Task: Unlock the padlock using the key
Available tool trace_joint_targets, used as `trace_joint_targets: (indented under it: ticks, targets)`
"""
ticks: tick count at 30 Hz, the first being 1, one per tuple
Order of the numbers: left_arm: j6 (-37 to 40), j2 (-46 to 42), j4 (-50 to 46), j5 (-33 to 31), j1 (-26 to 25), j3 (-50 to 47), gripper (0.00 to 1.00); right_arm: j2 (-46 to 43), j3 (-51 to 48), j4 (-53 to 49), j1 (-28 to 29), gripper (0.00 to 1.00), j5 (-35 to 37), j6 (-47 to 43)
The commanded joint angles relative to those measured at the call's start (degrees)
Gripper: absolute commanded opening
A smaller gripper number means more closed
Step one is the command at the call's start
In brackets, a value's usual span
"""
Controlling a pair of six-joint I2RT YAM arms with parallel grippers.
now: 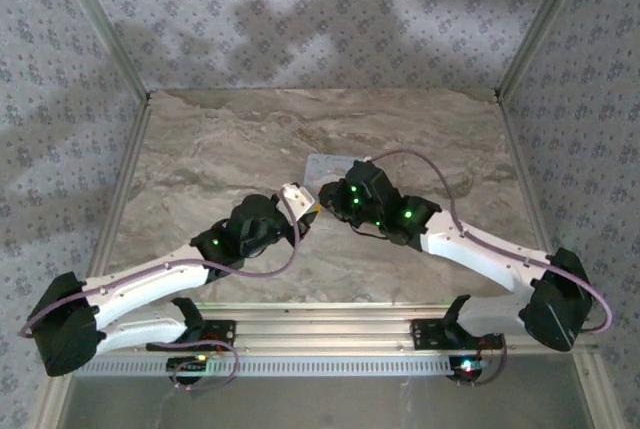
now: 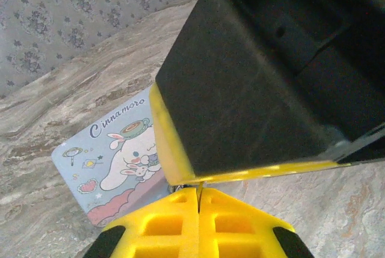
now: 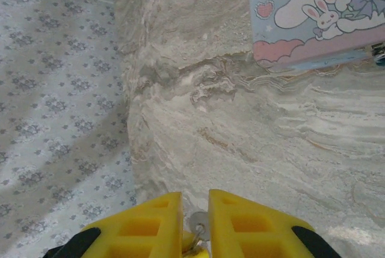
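Observation:
My left gripper (image 2: 198,190) is shut, and a thin metal sliver, the key (image 2: 199,183), stands up from between its tips. The sliver runs up under my right gripper's broad black-and-yellow finger (image 2: 252,89), which hangs just above. In the right wrist view the key's round silver head (image 3: 199,224) with its ring sits between the yellow fingers of my right gripper (image 3: 196,210). A narrow gap is left beside it. A tiny bluish-dark item, seemingly the padlock (image 3: 379,57), lies at the tin's near corner. The grippers meet tip to tip (image 1: 314,211) mid-table.
A grey-blue tin with a cartoon rabbit lid (image 2: 114,156) lies flat on the marble tabletop (image 1: 230,149) just beyond the grippers. Patterned walls (image 1: 60,99) enclose the table on three sides. A metal rail (image 1: 330,324) runs along the near edge.

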Motion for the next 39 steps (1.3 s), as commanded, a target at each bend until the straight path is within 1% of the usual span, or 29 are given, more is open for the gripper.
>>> trace_joint_targets:
  ticks: [1,2,4,8,11,12,13,15,16,17,19,21,24,26,27,30,34,36,39]
  targets:
    - [1.94,-1.05,1.27,-0.81,-0.5,0.67,0.0,0.65,0.86,-0.7,-0.27,0.18,0.2,0.66]
    - [2.09,-1.13,1.19,-0.88,-0.49,0.58,0.0,0.86,0.77,-0.62,-0.31,0.13,0.02,0.75]
    - [2.59,-1.29,1.11,-1.0,-0.5,0.44,0.0,1.02,0.69,-0.21,-0.5,0.0,-0.24,0.67]
    - [3.63,-1.55,0.94,-0.85,-0.58,-0.17,0.0,0.74,0.91,-0.11,-1.04,0.0,-0.23,-0.93]
    - [3.84,-2.48,-0.07,-0.41,-0.58,-0.57,0.0,0.2,1.35,0.59,-1.64,0.0,-0.75,-5.93]
    - [3.67,-3.08,-0.65,-0.16,-0.58,-0.7,0.04,-0.08,1.49,1.11,-2.01,0.0,-0.99,-8.48]
    - [3.1,-3.66,-1.18,-0.01,-0.58,-0.74,0.12,-0.39,1.42,1.73,-2.37,0.0,-1.22,-10.99]
    - [0.85,-5.0,-3.58,1.63,-0.05,-0.22,0.32,-1.01,1.62,2.62,-3.66,0.0,-3.05,-18.19]
    - [-0.81,-5.59,-5.47,3.73,0.82,0.5,0.38,-1.15,2.07,2.36,-4.44,0.0,-4.47,-21.81]
    - [-3.34,-6.15,-7.62,7.59,2.75,1.5,0.44,-1.17,2.75,1.6,-5.48,0.0,-6.67,-26.34]
    - [-9.11,-6.88,-9.91,18.38,8.31,2.79,0.51,-1.14,4.33,-0.22,-7.18,0.0,-11.28,-35.83]
    - [-15.04,-7.26,-9.27,31.08,14.84,3.36,0.53,-1.44,5.57,-1.23,-8.58,0.0,-17.4,-44.87]
    - [-22.04,-6.18,-5.54,46.43,21.86,4.07,0.53,-1.64,6.99,-2.37,-9.74,0.0,-26.33,-53.12]
    - [-26.67,-4.45,-1.58,54.48,24.69,4.82,0.52,-1.72,7.74,-2.01,-10.09,0.0,-30.8,-55.43]
    - [-29.13,-3.54,1.16,57.38,25.51,4.94,0.52,-1.99,7.68,-0.82,-10.12,0.0,-33.03,-55.75]
    - [-34.78,-1.83,9.58,61.61,26.12,4.45,0.51,-2.85,6.95,3.67,-10.29,0.0,-36.84,-55.43]
    - [-40.38,-0.41,18.74,63.76,26.05,3.16,0.49,-3.8,4.89,10.44,-10.84,0.0,-39.11,-52.1]
    - [-41.98,0.07,21.41,64.33,26.01,2.77,0.47,-3.98,3.85,13.69,-11.15,0.0,-40.26,-49.81]
    - [-42.59,0.36,22.25,64.83,26.03,2.85,0.43,-4.19,3.3,15.31,-11.09,0.0,-40.3,-48.48]
